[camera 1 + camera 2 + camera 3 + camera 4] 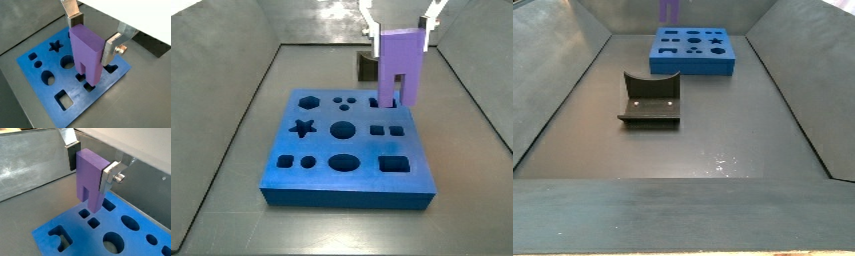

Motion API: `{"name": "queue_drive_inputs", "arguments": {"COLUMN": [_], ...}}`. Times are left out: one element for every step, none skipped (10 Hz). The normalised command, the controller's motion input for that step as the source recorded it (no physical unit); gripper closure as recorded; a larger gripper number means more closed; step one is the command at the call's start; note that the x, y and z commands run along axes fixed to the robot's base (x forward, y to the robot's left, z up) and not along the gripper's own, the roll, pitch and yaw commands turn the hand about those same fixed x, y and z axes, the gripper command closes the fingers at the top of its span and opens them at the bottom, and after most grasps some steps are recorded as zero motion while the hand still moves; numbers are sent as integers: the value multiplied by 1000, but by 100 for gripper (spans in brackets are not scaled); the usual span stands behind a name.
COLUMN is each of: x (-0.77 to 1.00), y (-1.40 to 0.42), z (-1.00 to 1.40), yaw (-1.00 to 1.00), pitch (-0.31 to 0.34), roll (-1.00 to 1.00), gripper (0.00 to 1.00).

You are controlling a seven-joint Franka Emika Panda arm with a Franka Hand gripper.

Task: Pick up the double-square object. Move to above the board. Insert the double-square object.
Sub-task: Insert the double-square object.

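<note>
The grey tray floor (714, 130) carries two things. The board (692, 62), a flat bright-blue slab full of shaped holes, lies flat on it near the far wall. The fixture (651, 100) stands on the floor well apart from the board, nearer the tray's middle. The gripper (401, 22) hangs above the board's far edge, clamped on the double-square object (401, 62).

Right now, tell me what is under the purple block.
The gripper holds the double-square object upright over the board. Its two legs hang clear of a pair of small square holes near one edge. Their ends show above the board.
</note>
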Motion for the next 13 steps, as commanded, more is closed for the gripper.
{"name": "queue_drive_inputs", "arguments": {"x": [94,311,237,209,209,140,11,0,0,-26,-14,0,6], "y": [-46,-54,-86,-83,-146,-137,-146,-20,0,-14,-37,0,-117], "z": [-177,-243,-311,-400,-466,-534,-560,-274,-34,-323,-329,0,-120], "yaw": [0,0,0,0,140,154,166,171,0,0,0,0,0], "pitch": [0,0,0,0,0,0,0,0,0,31,86,0,0], "roll": [280,254,303,303,283,269,331,126,37,217,231,6,11], "gripper": [100,100,100,100,100,100,100,100,100,100,100,100,100]}}
